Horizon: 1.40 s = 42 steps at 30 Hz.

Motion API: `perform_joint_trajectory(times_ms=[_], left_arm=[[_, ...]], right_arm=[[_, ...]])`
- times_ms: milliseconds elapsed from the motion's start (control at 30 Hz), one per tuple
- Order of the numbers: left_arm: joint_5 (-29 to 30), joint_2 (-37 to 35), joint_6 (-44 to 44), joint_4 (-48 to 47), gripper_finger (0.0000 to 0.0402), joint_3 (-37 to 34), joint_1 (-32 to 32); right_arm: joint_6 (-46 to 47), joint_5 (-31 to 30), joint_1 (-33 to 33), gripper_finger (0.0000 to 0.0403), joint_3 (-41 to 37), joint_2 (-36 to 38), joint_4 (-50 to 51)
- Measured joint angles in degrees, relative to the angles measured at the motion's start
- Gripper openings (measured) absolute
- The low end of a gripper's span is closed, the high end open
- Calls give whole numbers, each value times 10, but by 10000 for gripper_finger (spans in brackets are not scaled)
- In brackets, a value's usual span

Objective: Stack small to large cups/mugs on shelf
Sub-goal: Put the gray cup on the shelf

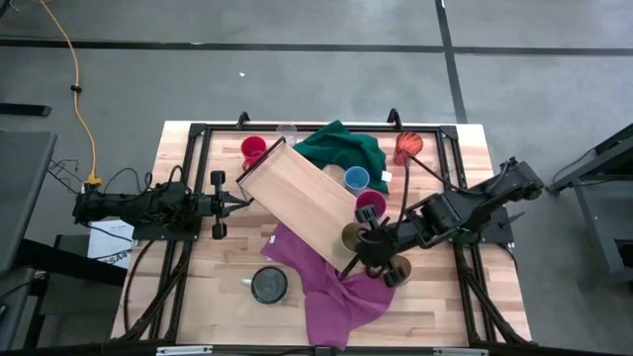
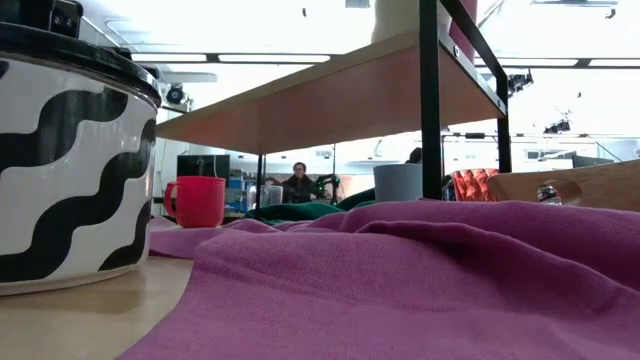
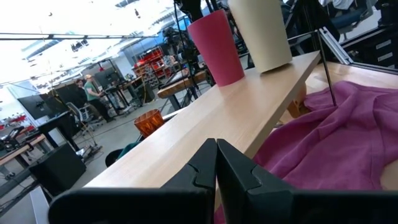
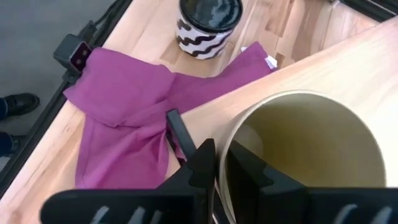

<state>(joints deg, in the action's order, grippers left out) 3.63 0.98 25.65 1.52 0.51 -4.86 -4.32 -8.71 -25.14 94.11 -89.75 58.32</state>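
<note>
The shelf (image 1: pixel 302 193) lies slantwise across the table's middle. At its near right end stand an olive-beige cup (image 1: pixel 352 237) and, just beyond it, a magenta cup (image 1: pixel 371 205); the left wrist view shows both, the beige cup (image 3: pixel 261 31) and the magenta cup (image 3: pixel 217 46). My right gripper (image 1: pixel 368 240) is shut on the beige cup (image 4: pixel 298 149). My left gripper (image 1: pixel 240 203) is shut and idle at the shelf's left side, holding nothing. On the tabletop stand a red mug (image 1: pixel 253 151), a clear glass (image 1: pixel 287 133), a blue cup (image 1: pixel 356 178), an orange patterned cup (image 1: pixel 407 146) and a white lidded pot with wavy black stripes (image 1: pixel 268 285). My right gripper holds the beige cup by its rim (image 4: pixel 229 140), on the side toward the table's near edge. One finger (image 4: pixel 249 171) is inside the cup and the other finger (image 4: pixel 200 165) outside its wall. The fingers slant down from above. The cup is upright with its base on the shelf.
A purple cloth (image 1: pixel 326 282) lies under and in front of the shelf's near end. A green cloth (image 1: pixel 341 148) is bunched at the far side. Black frame rails (image 1: pixel 188 247) run along the table's edges. The shelf's left half (image 1: pixel 282 178) is bare.
</note>
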Motion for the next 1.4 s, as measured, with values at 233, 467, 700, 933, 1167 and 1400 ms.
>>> perform_joint_trajectory(times_ms=[233,467,700,933,1167,1400], left_arm=[[0,0,0,0,1,0,0],[0,0,0,0,1,0,0],[0,0,0,0,1,0,0],[0,0,0,0,1,0,0],[0,0,0,0,1,0,0],[0,0,0,0,1,0,0]], right_arm=[[-2,16,5,26,0,-1,-10],[-2,17,5,26,0,-1,-23],[-2,17,8,26,0,-1,-22],[-2,23,8,32,0,-1,-21],[-2,23,8,53,0,-1,-21],[-5,8,9,55,0,-1,-32]])
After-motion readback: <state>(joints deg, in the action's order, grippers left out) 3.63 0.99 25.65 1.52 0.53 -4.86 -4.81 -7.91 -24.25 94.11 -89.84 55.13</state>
